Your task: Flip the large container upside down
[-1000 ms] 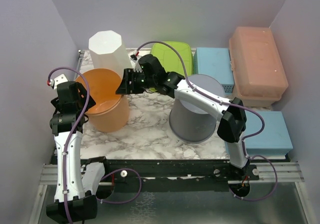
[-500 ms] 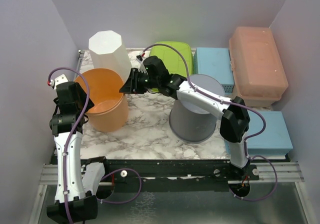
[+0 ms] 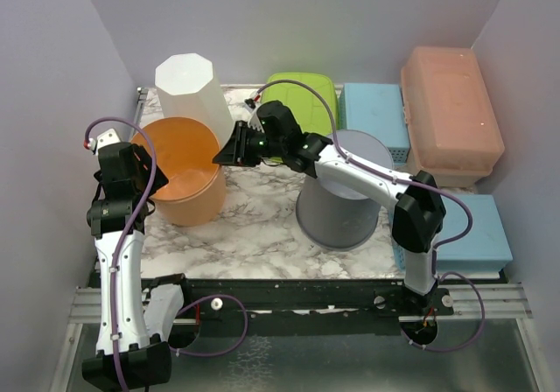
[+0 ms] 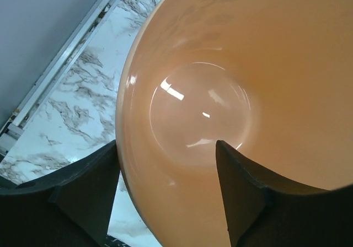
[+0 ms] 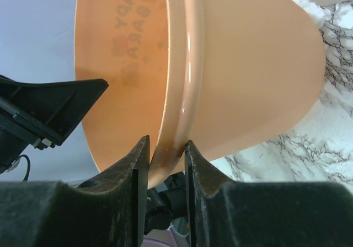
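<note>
The large orange container [image 3: 179, 186] stands mouth up on the marble table at the left. In the left wrist view its inside [image 4: 198, 109] fills the frame, and in the right wrist view its outer wall [image 5: 248, 65] shows. My right gripper [image 3: 226, 151] is shut on the container's right rim, with the rim pinched between its fingers [image 5: 166, 142]. My left gripper [image 3: 150, 186] straddles the left rim [image 4: 165, 142] with its jaws wide, one finger outside the wall and one inside.
A white octagonal container [image 3: 185, 81] stands behind the orange one. An upturned grey bucket [image 3: 341, 199] sits mid-table under my right arm. A green box [image 3: 302, 94], blue boxes [image 3: 376, 112] [image 3: 468, 230] and a salmon box [image 3: 451, 112] line the back and right.
My right gripper has shifted a little to the right, staying at the container's rim. The left arm and the container have hardly moved.
</note>
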Controlling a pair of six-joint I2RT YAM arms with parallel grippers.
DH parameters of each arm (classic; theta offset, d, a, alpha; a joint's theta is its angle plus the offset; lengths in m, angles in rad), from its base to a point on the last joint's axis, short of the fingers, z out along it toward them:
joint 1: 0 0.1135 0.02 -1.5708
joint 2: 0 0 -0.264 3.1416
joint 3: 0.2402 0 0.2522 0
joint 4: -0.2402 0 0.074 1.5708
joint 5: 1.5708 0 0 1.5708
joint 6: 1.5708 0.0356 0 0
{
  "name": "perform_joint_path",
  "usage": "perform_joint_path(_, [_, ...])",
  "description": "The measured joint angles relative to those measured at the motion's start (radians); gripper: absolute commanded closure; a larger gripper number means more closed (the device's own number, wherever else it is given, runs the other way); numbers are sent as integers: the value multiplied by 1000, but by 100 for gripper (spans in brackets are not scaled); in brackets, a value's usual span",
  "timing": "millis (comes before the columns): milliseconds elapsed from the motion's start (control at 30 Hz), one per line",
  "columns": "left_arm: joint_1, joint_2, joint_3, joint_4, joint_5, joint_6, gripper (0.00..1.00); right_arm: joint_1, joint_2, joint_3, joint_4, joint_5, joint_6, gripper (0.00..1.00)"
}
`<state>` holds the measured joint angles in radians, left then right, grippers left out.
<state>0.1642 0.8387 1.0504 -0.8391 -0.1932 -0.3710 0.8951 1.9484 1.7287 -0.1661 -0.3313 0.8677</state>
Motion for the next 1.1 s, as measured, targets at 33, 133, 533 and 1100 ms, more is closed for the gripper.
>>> perform_joint_path(33, [0, 0, 0, 1, 8, -3, 20, 0, -7, -6, 0, 0, 1, 99])
perform_joint_path(133, [0, 2, 0, 3, 25, -13, 10, 0, -26, -23, 0, 0, 1, 99])
perform_joint_path(533, [-1, 55, 109, -16, 37, -21, 1, 2, -100, -42, -8, 21, -27, 99])
perform_joint_path(1100, [-187, 100, 407, -95, -106, 35, 1, 6, -200, -123, -68, 78, -61, 100])
